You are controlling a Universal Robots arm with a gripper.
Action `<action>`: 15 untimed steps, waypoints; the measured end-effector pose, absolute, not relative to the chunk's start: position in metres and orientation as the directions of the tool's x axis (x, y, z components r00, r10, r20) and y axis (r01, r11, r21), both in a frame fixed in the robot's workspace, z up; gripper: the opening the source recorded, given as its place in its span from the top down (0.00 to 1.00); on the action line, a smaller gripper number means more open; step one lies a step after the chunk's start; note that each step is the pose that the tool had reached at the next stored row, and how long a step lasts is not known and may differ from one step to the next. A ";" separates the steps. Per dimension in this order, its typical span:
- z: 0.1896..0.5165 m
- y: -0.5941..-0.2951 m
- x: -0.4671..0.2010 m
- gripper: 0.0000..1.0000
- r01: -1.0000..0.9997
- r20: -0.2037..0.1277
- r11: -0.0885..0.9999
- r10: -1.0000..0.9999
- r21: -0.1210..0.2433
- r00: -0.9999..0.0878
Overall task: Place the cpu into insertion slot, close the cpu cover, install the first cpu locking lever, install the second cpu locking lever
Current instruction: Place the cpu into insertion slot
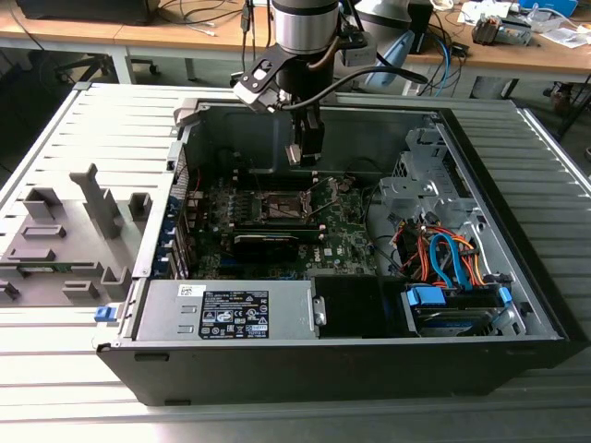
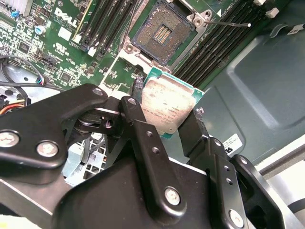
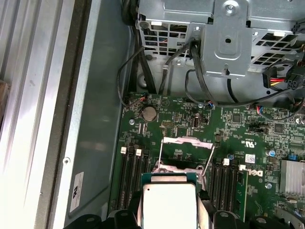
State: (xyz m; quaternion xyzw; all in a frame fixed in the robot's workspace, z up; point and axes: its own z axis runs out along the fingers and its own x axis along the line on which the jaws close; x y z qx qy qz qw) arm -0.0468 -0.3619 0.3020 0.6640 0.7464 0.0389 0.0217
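Tool (image 2: 164, 117) gripping cpu (image 2: 167, 102) by its edges, clear of insertion slot (image 2: 163, 32)

Silver-grey cyl. arm (image 1: 305, 23) w/ black cable (image 1: 388, 74) looped off it; matte black gripper (image 2: 164, 117), linkage-type fingers (image 2: 147, 148) w/ round silver screws (image 2: 172, 195).

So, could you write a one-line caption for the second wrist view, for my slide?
Gripper holding the cpu by its edges, near the open, empty socket on the motherboard.
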 end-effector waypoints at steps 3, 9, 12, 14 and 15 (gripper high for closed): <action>0.302 -0.362 -0.047 0.46 0.990 0.019 0.111 0.993 0.087 -0.113; 0.302 -0.362 -0.047 0.46 0.991 0.019 0.104 0.994 0.087 -0.106; 0.302 -0.362 -0.047 0.46 0.991 0.019 0.099 0.995 0.087 -0.101; 0.302 -0.362 -0.047 0.46 0.991 0.019 0.097 0.995 0.087 -0.099; 0.302 -0.362 -0.047 0.46 0.992 0.019 0.096 0.995 0.087 -0.098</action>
